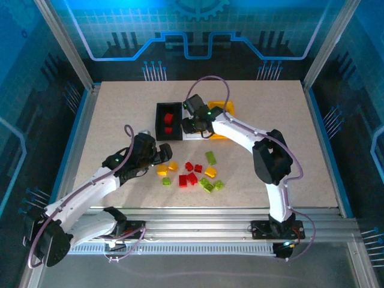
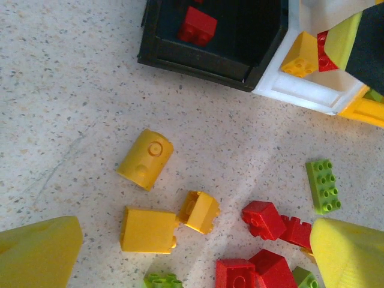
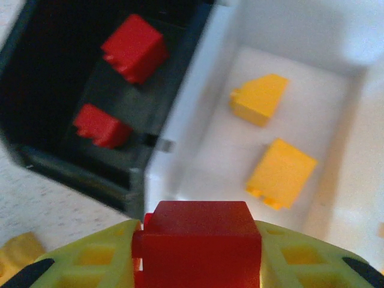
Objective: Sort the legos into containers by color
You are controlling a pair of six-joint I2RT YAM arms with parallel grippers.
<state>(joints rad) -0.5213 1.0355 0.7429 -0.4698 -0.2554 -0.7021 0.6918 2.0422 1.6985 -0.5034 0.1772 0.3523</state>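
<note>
One red lego (image 3: 202, 231) in right tool (image 3: 201, 255)

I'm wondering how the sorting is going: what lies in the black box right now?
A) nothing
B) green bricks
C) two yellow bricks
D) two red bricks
D: the right wrist view shows two red bricks in the black bin, while the yellow bricks lie in the white bin.

Black bin (image 2: 192, 63), red brick (image 2: 200, 26) inside — loose bricks (image 2: 144, 159)

Lab robot cell (blue-panelled aluminium frame (image 1: 66, 45))
</note>
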